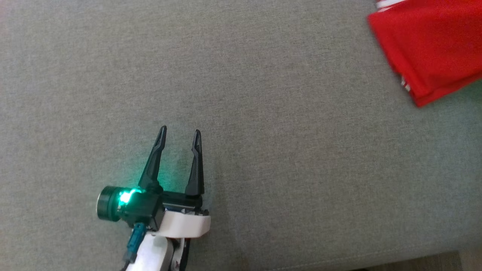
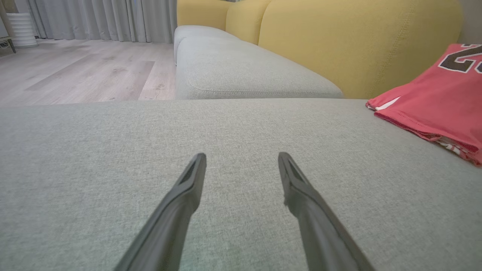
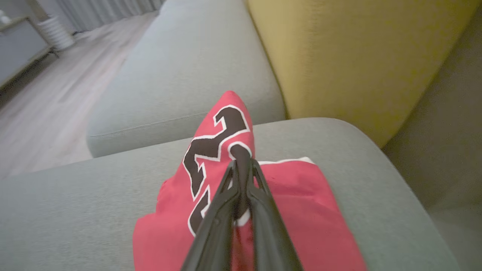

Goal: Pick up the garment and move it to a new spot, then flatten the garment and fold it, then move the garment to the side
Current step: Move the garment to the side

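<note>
The garment [image 1: 433,45] is a red jersey with black, white-edged numbers, folded at the far right of the grey sofa seat. My right gripper [image 3: 241,160] is shut on a raised fold of the garment [image 3: 211,158], which peaks up around its fingertips in the right wrist view. My left gripper [image 1: 180,133] hovers open over bare cushion at the lower middle of the head view, nothing between its fingers. From the left wrist, the left gripper [image 2: 241,158] points across the seat, with the garment [image 2: 437,98] far off to its right.
The grey seat cushion [image 1: 263,113] spreads wide around the left gripper. Yellow backrests [image 2: 339,41] rise behind the seat, and a second grey cushion [image 2: 233,64] extends beyond. Wooden floor [image 2: 75,71] and curtains lie past the sofa's edge.
</note>
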You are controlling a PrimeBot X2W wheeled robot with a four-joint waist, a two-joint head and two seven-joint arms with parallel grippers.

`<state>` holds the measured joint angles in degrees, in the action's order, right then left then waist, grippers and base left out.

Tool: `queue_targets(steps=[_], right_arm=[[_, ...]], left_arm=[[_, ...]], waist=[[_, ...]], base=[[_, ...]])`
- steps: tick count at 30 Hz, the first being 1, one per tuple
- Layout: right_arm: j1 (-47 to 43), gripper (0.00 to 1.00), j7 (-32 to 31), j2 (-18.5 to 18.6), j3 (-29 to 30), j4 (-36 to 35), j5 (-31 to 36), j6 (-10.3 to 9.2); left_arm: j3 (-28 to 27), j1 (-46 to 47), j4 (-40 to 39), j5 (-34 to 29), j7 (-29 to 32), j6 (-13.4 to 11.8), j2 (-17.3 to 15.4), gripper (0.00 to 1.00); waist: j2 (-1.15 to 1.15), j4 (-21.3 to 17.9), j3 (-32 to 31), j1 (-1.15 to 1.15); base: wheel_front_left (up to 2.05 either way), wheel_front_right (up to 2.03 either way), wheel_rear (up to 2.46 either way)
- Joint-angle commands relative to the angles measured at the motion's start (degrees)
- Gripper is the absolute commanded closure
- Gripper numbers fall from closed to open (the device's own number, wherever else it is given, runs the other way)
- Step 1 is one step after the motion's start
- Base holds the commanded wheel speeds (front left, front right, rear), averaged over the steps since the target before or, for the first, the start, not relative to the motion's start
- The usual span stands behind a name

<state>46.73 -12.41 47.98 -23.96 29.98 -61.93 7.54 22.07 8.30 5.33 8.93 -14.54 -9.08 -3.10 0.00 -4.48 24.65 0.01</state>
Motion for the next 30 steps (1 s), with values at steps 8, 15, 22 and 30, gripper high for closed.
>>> queue_targets(steps=[8,15,22,30], right_arm=[[-1.14,0.00,-0.39,1.86,5.26,7.24,4.75,-0.05],[-2.27,0.00,2.80,-3.54,5.26,7.46,11.83,-0.05],[-11.53,0.00,8.60,-11.38,1.44,1.71,15.19,-0.05],[-25.73,0.00,20.19,-23.04,-5.67,-1.26,21.15,-0.05]], left_arm=[[-2.92,1.14,-1.99,0.42,-0.46,-0.52,0.23,0.00],[-4.62,1.52,-1.75,0.84,-0.46,-0.10,0.23,0.00],[-6.46,-1.36,-2.03,1.65,-0.46,-0.20,0.23,0.00],[-7.58,-9.23,-2.60,3.62,-0.46,-1.10,0.23,0.00]], waist=[[0.00,-1.51,0.45,-0.01],[0.00,-2.08,-2.51,-0.01],[0.00,-0.81,-10.30,-0.01],[0.00,1.32,-21.45,-0.01]], base=[[0.00,0.00,0.00],[0.00,0.00,0.00],[0.00,0.00,0.00],[0.00,0.00,0.00]])
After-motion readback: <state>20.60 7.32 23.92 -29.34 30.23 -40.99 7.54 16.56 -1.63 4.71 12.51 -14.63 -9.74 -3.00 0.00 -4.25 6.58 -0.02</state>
